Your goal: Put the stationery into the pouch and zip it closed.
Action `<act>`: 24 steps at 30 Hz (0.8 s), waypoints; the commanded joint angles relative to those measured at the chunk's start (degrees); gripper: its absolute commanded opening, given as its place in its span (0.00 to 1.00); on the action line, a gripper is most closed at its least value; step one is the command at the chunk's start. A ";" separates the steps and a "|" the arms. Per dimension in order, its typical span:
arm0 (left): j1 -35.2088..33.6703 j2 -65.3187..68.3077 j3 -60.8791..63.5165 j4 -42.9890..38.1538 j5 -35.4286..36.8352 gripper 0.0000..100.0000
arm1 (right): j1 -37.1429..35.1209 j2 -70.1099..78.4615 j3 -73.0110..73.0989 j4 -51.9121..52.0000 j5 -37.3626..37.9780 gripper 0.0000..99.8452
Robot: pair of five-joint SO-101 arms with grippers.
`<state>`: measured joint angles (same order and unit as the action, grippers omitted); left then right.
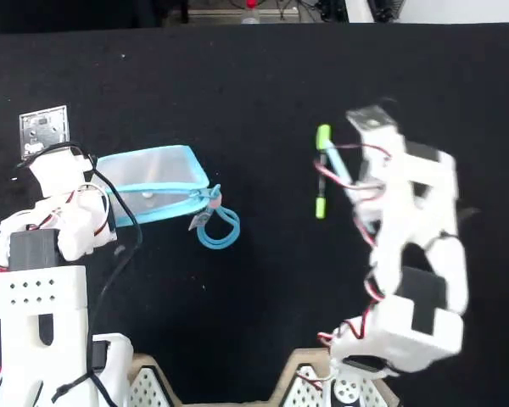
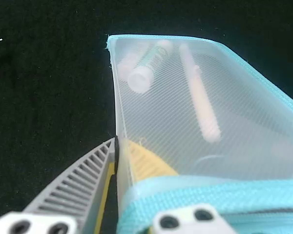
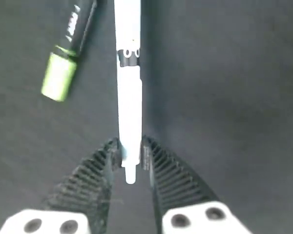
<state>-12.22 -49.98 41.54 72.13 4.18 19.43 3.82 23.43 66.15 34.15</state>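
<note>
The right claw (image 3: 129, 148) pinches the pen (image 3: 128, 87) by its end, barrel running straight out from it; the pouch (image 1: 153, 178), clamped by the left claw (image 2: 116, 146), lies well left.

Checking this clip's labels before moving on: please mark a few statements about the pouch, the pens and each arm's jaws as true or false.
1. The right jaws are shut on a white pen. True.
2. The green-capped marker is already in the pouch. False: it lies on the black table, beside the pen.
3. The left jaws clamp an edge of the pouch. True.
4. The pouch is empty. False: a white stick and a capped tube show through its mesh.
</note>
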 commanded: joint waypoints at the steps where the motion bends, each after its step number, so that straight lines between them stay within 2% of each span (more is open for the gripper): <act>1: -0.22 1.67 1.36 -0.35 -0.18 0.03 | 14.59 -7.60 7.69 -6.59 13.80 0.01; 5: -0.22 1.67 1.36 -0.44 -0.18 0.03 | 25.23 -11.38 16.40 -13.80 21.36 0.01; 8: -0.22 1.67 1.27 -0.44 -0.18 0.03 | 29.27 -13.23 20.70 -14.95 25.41 0.01; 10: -0.22 1.76 1.27 -0.44 -0.18 0.03 | 30.59 -14.02 21.32 -13.89 25.93 0.05; 12: -0.22 1.76 1.27 -0.44 -0.18 0.03 | 30.77 -14.90 20.35 -10.99 25.76 0.14; 15: -0.22 1.85 1.27 -0.44 -0.18 0.03 | 28.31 -16.40 15.60 -2.90 25.67 0.23; 19: -0.22 1.85 1.36 -0.44 -0.18 0.03 | 21.19 -17.19 6.20 7.47 18.81 0.21; 21: -0.22 1.85 1.36 -0.44 -0.18 0.03 | 16.88 -16.48 3.56 4.84 14.51 0.20; 24: -0.22 1.93 1.36 -0.44 -0.18 0.03 | 11.25 -13.67 4.00 -6.51 8.53 0.18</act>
<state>-12.22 -49.98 41.54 72.13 4.18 37.89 -10.77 30.81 69.85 49.89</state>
